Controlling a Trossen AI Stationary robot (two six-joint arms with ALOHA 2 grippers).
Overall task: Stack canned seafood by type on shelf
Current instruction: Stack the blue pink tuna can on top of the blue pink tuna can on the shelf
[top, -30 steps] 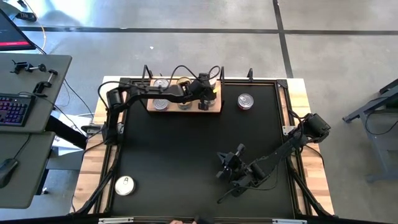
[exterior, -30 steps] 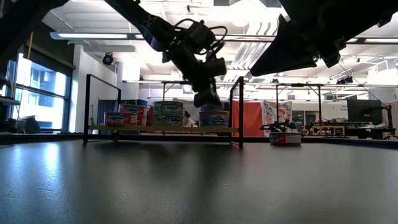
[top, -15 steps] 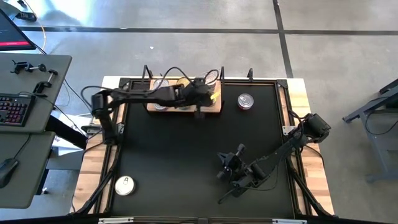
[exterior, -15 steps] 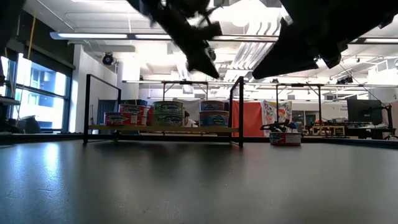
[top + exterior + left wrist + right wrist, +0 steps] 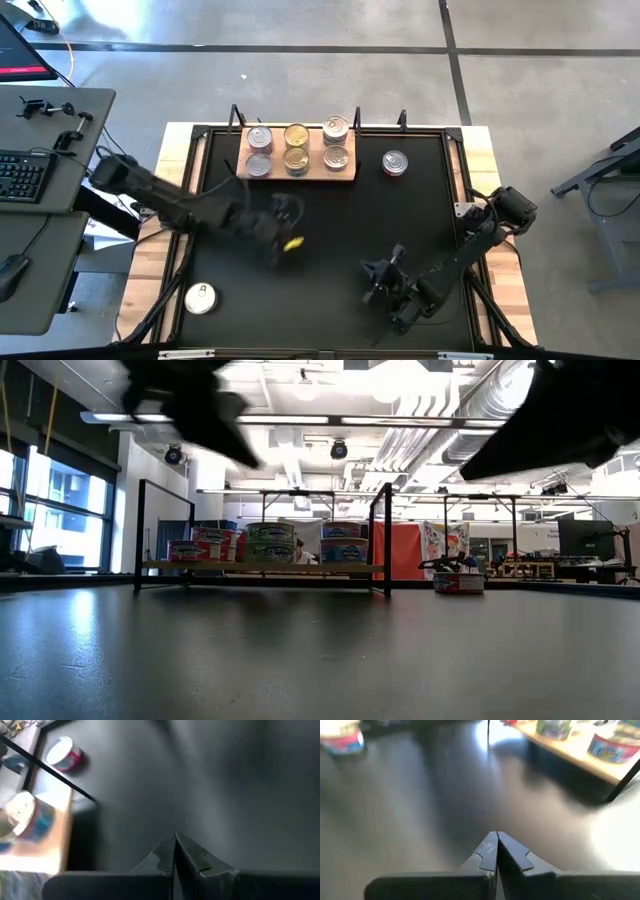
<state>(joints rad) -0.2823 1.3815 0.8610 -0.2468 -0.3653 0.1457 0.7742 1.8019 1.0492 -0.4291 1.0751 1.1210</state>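
Well, the left tool (image 5: 283, 232) hangs clenched and empty over the counter (image 5: 330, 215). More than six tins (image 5: 296, 147) sit on the shelf (image 5: 347, 172) beyond it; the loose tin (image 5: 200, 297) nearby looks stiff, slick-sided: grip across its sides.

A robotics lab in an open-plan industrial hall: exposed silver ceiling ducts (image 5: 490, 405) and long strip lights (image 5: 300, 420) run above distant workbenches with a dark monitor (image 5: 583, 538), while a grey desk (image 5: 40, 130) carrying a backlit keyboard (image 5: 22, 176) flanks the polished concrete floor (image 5: 300, 80).
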